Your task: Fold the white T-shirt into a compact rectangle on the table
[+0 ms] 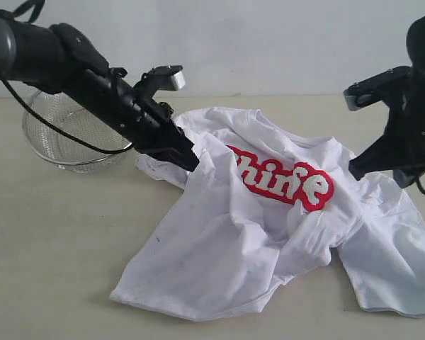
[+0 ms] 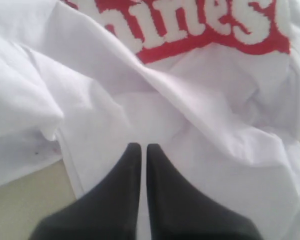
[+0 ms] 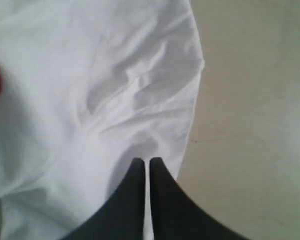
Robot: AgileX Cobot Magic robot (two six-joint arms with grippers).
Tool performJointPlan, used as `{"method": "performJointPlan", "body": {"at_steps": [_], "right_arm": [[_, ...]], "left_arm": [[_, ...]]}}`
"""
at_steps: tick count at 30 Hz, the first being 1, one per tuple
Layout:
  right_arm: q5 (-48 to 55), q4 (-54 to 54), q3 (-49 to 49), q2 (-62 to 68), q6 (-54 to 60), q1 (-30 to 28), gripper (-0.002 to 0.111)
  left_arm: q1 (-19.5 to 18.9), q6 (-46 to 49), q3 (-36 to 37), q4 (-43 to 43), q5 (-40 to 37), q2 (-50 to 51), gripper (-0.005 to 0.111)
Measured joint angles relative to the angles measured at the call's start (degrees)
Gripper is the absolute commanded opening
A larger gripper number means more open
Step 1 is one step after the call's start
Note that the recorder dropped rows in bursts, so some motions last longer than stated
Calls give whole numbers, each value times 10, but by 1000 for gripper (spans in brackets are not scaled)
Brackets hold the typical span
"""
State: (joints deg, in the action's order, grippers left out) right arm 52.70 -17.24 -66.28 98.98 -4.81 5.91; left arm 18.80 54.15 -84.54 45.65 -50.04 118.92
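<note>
The white T-shirt [image 1: 234,248] lies crumpled on the table [image 1: 49,241], its red lettering [image 1: 283,180] facing up. My left gripper [image 1: 191,164] is shut, empty above the shirt. In the left wrist view its fingertips [image 2: 140,146] meet over white cloth [image 2: 140,110] just below the lettering [image 2: 190,30]. Above the right shoulder my right gripper [image 1: 355,171] is shut and empty as well. In the right wrist view its closed tips hover over the T-shirt [image 3: 105,100] near the shirt's edge.
A round wire-mesh basket [image 1: 60,138] stands at the back left, behind the left arm. The shirt's lower right part reaches the right edge of the exterior view [image 1: 411,276]. Bare tabletop [image 3: 250,125] lies beside the shirt's edge in the right wrist view.
</note>
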Motion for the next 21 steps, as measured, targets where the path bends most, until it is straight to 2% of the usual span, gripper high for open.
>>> {"method": "performJointPlan", "body": {"at_steps": [5,11,16,21], "right_arm": [[-4,30,-66,68,38,0,0],[17,76,-165,130,94,-38,0],[55,191,-211,175,190,-89,0],[32,298,-222,203,274,-105,0]], "left_arm": [[2,-25,48,-2,14,-32,5],[37,-68,137,-31,52,-54,5],[71,-76,200,-32,87,-67,5],[80,-90,227,-32,103,-74,5]]}}
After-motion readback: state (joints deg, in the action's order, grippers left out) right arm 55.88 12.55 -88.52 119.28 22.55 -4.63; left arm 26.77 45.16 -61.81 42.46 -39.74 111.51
